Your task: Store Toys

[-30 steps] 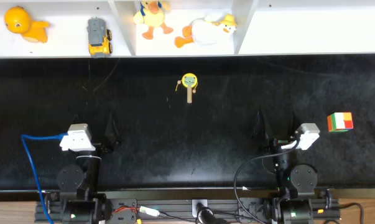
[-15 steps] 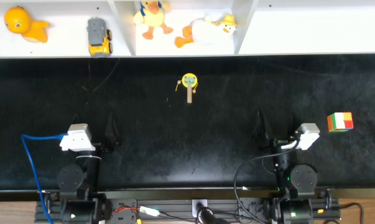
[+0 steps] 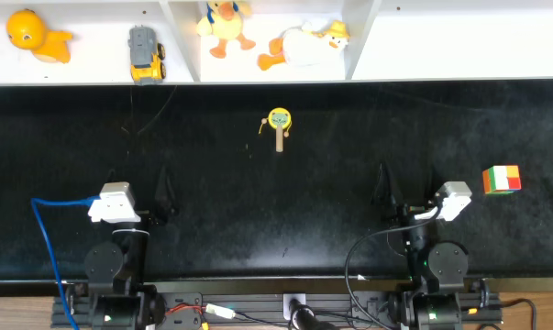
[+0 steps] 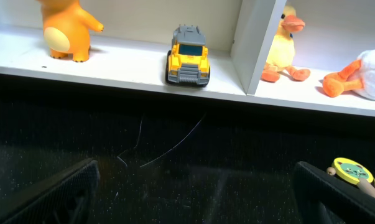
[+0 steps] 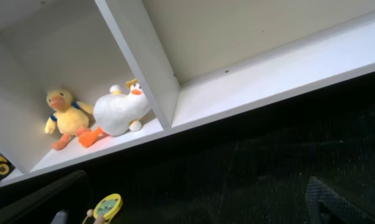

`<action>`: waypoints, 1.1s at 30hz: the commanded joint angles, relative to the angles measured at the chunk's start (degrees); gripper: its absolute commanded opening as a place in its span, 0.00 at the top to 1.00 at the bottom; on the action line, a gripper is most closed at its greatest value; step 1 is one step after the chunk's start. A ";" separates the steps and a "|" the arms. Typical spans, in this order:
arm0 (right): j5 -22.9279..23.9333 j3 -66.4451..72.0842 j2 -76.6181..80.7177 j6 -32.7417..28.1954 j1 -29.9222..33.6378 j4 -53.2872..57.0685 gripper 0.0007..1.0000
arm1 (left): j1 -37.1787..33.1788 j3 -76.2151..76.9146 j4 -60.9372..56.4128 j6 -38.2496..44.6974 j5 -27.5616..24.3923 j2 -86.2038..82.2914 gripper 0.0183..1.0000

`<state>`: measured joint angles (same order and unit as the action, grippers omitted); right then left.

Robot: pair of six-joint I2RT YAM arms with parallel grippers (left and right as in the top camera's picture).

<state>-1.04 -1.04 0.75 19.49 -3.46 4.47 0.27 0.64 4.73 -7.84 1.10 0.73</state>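
Jaws of left gripper (image 3: pixel 137 194) and right gripper (image 3: pixel 406 194) stand spread, empty, with the red-white-green cube (image 3: pixel 501 179) just outboard of the right arm, nearer than the yellow wooden-handled rattle (image 3: pixel 278 126).

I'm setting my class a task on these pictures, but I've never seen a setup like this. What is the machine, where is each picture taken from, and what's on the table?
These are two robot arms at a black table, there to store toys. The top view looks straight down, and the arms stand at its bottom edge. The other two views come from a camera on each wrist, looking out past that arm's fingers. The left gripper and right gripper are both open and hold nothing. On the table lie a rattle and a coloured cube. On the white shelf along the far side sit an orange dinosaur, a truck, a yellow duck and a white bird.
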 commanded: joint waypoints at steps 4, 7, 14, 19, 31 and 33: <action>-3.48 0.74 -0.02 -1.60 -0.28 -1.01 0.00 | -0.15 -0.20 0.07 -1.05 -0.15 -0.61 0.00; -8.22 -0.26 0.44 -1.01 -0.28 -0.57 0.00 | -0.15 -0.20 0.07 -1.05 -0.13 -0.61 0.00; -10.10 -13.70 9.55 -2.99 -0.28 9.38 0.00 | -0.15 -0.20 0.07 -1.05 -0.13 -0.59 0.00; -13.11 -29.14 25.33 -11.63 -0.28 18.05 0.00 | -0.15 -0.20 0.07 -1.05 -0.13 -0.61 0.00; -17.31 -69.92 62.07 -24.26 -5.03 45.22 0.00 | -0.15 -0.20 0.07 -1.05 -0.13 -0.61 0.00; -14.80 -75.08 66.90 -24.79 -8.46 49.51 0.00 | -0.15 -0.20 0.07 -1.05 -0.15 -0.61 0.00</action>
<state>-17.41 -70.46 63.53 -2.04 -8.60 51.68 0.27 0.62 4.71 -7.84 1.10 0.73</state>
